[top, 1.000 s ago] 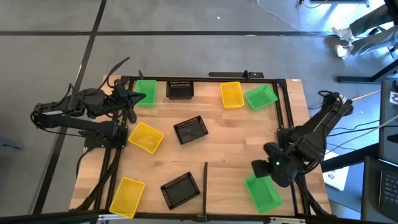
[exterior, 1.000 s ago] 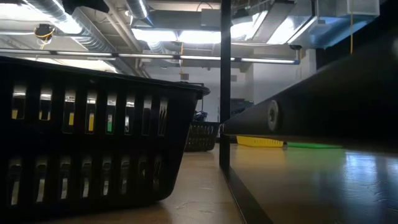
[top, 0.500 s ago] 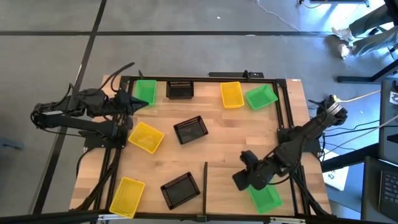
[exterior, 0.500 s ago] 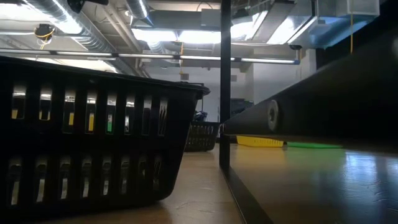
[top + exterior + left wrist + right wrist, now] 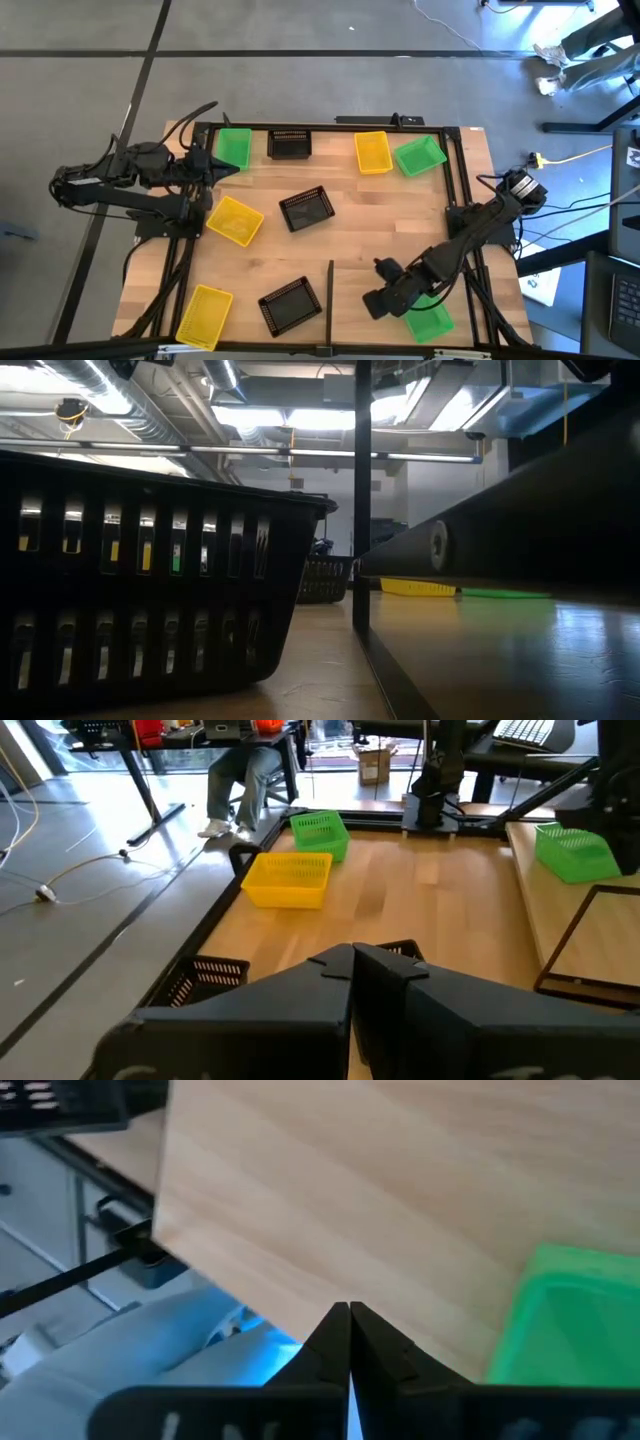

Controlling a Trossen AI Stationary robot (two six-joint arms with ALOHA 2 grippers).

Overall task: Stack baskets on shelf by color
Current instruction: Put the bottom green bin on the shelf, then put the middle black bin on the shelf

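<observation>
Right gripper (image 5: 376, 303) sits low over the shelf (image 5: 385, 250) near the table's front edge in the high view, fingers pressed together and holding nothing, just beside a green basket (image 5: 428, 316) that lies on the shelf's front right corner. Left gripper (image 5: 222, 166) waits at the back left corner, fingers together and empty, its tip at a green basket (image 5: 235, 147). Along the back edge stand a black basket (image 5: 289, 144), a yellow basket (image 5: 372, 151) and, touching it, another green basket (image 5: 418, 155). On the planked tabletop (image 5: 280, 250) lie a yellow basket (image 5: 235, 220), a black basket (image 5: 307, 209), a black basket (image 5: 290, 304) near the front, and a yellow basket (image 5: 205, 316) at the front left corner. That makes 9 baskets, none stacked.

Low view: a black basket (image 5: 150, 575) fills the near left, a dark upright post (image 5: 361, 490) stands mid-picture, and far off lie a black basket (image 5: 324, 578), a yellow strip (image 5: 418, 588) and a green strip (image 5: 505, 594).

Left wrist view: the left gripper's fingers (image 5: 330, 990) meet with no gap; beyond them are a yellow basket (image 5: 287, 880), a green basket (image 5: 320, 832), a green basket (image 5: 573, 852) and a seated person's legs (image 5: 245, 780).

Right wrist view: the right gripper's fingers (image 5: 330, 1342) touch each other above pale wood (image 5: 380, 1190), with a green basket (image 5: 565, 1325) just beside them.
</observation>
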